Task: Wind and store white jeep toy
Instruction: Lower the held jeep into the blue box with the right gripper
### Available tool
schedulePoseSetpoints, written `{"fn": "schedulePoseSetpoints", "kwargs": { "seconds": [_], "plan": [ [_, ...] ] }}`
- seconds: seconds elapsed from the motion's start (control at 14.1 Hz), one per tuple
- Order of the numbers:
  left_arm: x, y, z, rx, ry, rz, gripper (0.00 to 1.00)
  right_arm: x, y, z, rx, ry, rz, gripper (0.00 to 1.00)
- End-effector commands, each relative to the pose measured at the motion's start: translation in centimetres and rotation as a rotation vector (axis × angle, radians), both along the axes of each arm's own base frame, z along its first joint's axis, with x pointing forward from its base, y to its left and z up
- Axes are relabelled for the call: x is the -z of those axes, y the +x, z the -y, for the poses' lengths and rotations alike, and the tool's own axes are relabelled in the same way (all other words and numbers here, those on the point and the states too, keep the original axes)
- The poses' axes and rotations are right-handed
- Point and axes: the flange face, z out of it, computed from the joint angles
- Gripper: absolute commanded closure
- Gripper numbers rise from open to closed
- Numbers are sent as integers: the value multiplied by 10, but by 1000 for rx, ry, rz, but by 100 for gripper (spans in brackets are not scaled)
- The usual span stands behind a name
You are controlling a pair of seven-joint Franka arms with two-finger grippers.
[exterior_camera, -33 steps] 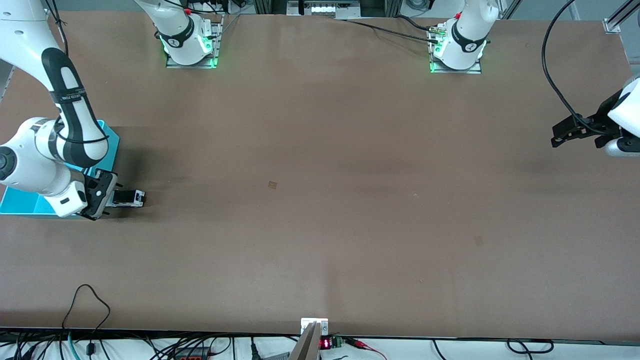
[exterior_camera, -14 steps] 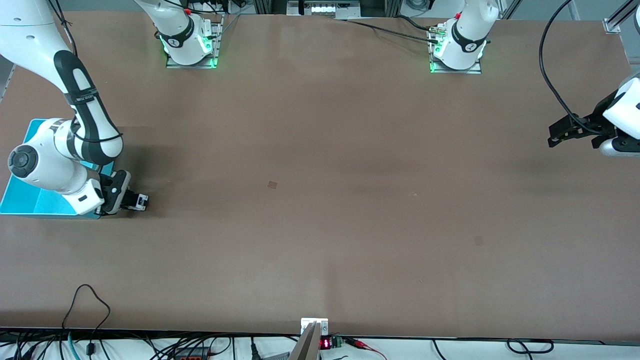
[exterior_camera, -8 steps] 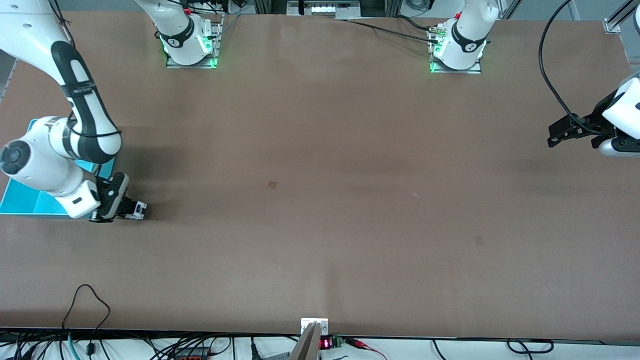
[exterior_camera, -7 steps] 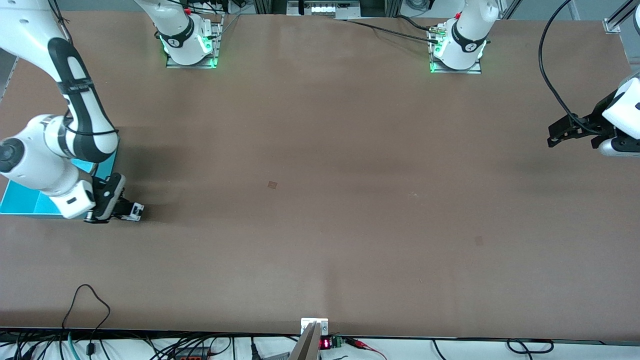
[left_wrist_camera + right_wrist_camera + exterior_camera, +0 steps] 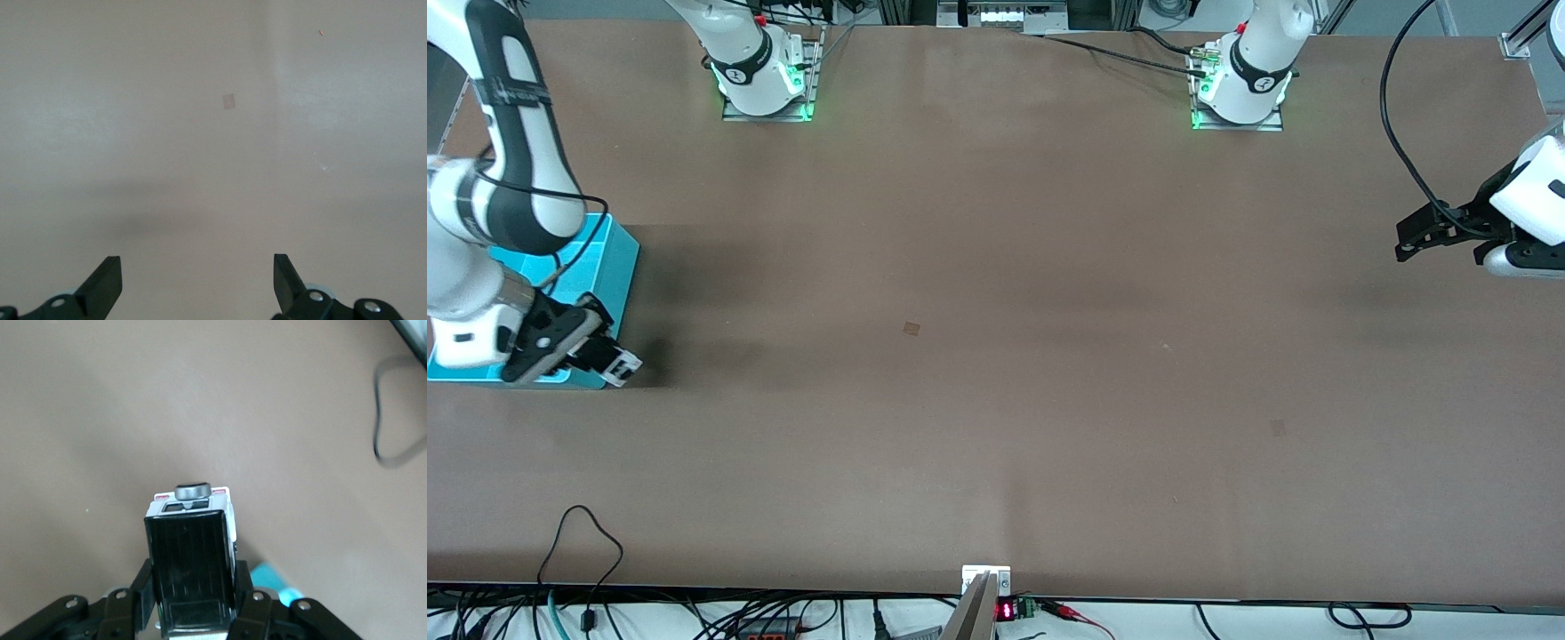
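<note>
The right gripper point(image 5: 605, 354), at the lower left of the front frame, is clamped on the white jeep toy point(image 5: 621, 363), with 1 finger pressed against each side of the car. It holds the toy in the air over the corner of the turquoise bin point(image 5: 618, 258) that lies nearest the front camera and toward the middle of the table; whether the toy is fully over the bin's interior or over its rim cannot be told from this angle. In the right wrist view the white jeep toy point(image 5: 191, 560) fills the lower centre of the frame, its black ribbed roof panel facing the camera and a small grey round part at its free end, with the right gripper point(image 5: 193, 603) closed around its body. A sliver of the turquoise bin point(image 5: 277, 581) shows beneath. The left gripper point(image 5: 1414, 238) waits at the right edge of the front frame, above the brown table point(image 5: 996, 356). In the left wrist view its 2 fingers point(image 5: 107, 285) stand well apart with nothing between them.
</note>
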Motion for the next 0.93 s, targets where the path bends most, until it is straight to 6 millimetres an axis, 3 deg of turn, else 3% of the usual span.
{"fn": "schedulePoseSetpoints", "kwargs": {
  "seconds": [0.0,0.21,0.43,0.64,0.85],
  "plan": [
    [-5,-1,-1,13,17,-6,0,-33,-22,22,264,10,-23,100],
    [-6,0,-2,11,17,-5,0,-34,-38,41,545,16,-82,100],
    [-6,0,-4,17,28,-4,0,-22,-55,56,714,-41,-137,100],
    [-7,-1,-9,21,55,-5,0,-11,-73,99,767,-118,-131,100],
    [-6,-1,-10,20,53,-8,0,6,-85,126,803,-125,-137,100]
  ]
}}
